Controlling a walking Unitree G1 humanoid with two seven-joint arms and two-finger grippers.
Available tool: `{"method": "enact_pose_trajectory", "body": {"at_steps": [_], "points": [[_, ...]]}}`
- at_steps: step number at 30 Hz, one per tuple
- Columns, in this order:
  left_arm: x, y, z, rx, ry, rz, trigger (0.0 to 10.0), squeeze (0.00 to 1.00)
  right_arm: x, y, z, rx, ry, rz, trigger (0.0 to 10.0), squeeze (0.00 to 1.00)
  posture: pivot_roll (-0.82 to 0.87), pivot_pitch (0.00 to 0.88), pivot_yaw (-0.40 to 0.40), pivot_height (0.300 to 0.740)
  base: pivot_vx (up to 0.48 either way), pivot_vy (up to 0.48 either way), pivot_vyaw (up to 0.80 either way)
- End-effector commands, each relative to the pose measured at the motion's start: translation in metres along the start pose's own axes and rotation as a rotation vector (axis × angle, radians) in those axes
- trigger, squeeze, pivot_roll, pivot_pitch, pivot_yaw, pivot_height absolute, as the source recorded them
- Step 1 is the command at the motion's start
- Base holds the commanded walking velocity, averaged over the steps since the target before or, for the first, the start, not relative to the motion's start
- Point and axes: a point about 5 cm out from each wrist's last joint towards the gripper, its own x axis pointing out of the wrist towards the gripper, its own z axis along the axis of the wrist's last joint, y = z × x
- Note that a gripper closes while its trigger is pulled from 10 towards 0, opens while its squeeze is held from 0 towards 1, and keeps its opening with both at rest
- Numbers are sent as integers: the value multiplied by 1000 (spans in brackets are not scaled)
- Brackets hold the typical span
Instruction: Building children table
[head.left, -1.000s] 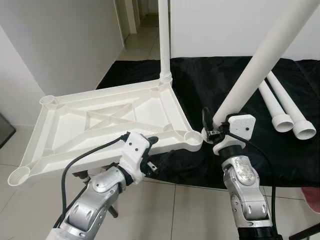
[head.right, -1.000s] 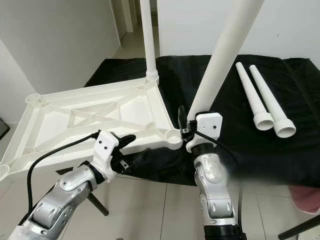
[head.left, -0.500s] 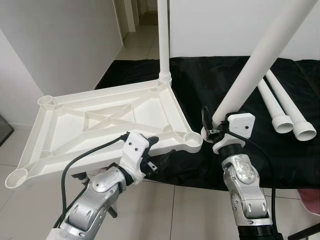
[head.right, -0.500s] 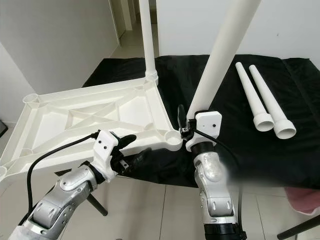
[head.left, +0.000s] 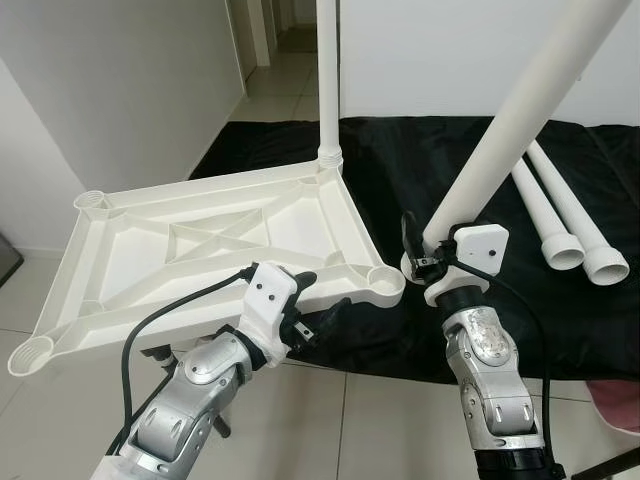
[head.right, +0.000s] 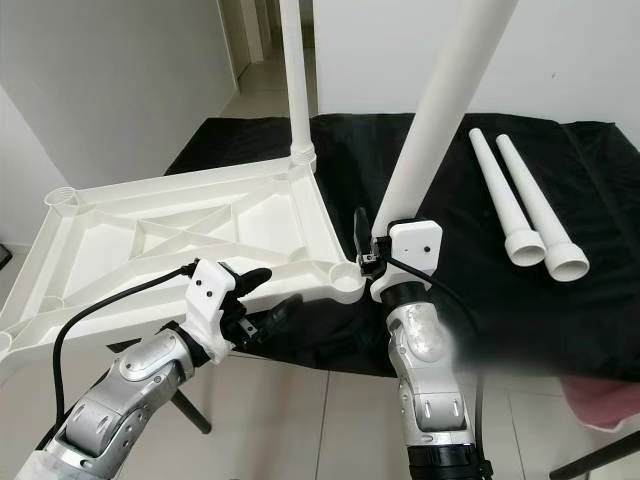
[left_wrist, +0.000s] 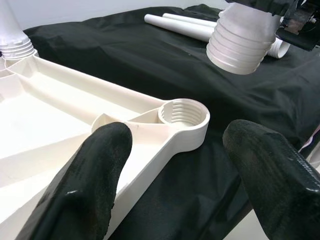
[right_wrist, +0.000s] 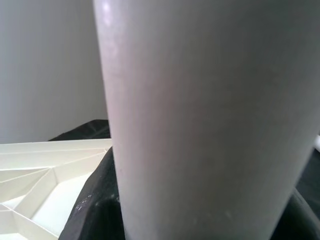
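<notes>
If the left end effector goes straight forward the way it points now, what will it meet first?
Probably the threaded corner socket of the white table top, which lies between the left end effector's open fingers. The black cloth comes behind it; depth is uncertain.

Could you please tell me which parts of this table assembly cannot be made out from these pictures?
- Upper ends of the held leg and the installed leg: cut off by the top edge, eye views.
- Right end effector fingers: hidden behind the held leg.
- Tabletop underside and its support: hidden by the tabletop itself.
</notes>
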Motion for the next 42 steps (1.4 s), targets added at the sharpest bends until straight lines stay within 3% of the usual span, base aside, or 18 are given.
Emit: {"method": "enact_pose_trajectory", "body": {"at_steps": [1,25,31,38,42], "points": [[1,-3,1,4,-4,-83,10000,0,3,7,0,10,1,31,10000,0,-72,0,68,740,244,0,0],[-1,-5,1,-6,-12,-73,10000,0,3,9,-2,8,8,59,10000,0,-64,0,50,740,255,0,0],[-2,-7,0,-18,-18,-74,10000,0,3,9,-2,5,8,63,10000,0,-66,0,51,740,0,0,0],[1,-14,-9,5,76,-100,10000,0,2,9,-2,2,17,71,10000,0,-70,0,50,740,0,0,0],[1,-23,-21,53,187,-187,10000,0,-1,8,-8,-28,78,83,10000,0,-78,7,53,740,0,0,0]]}}
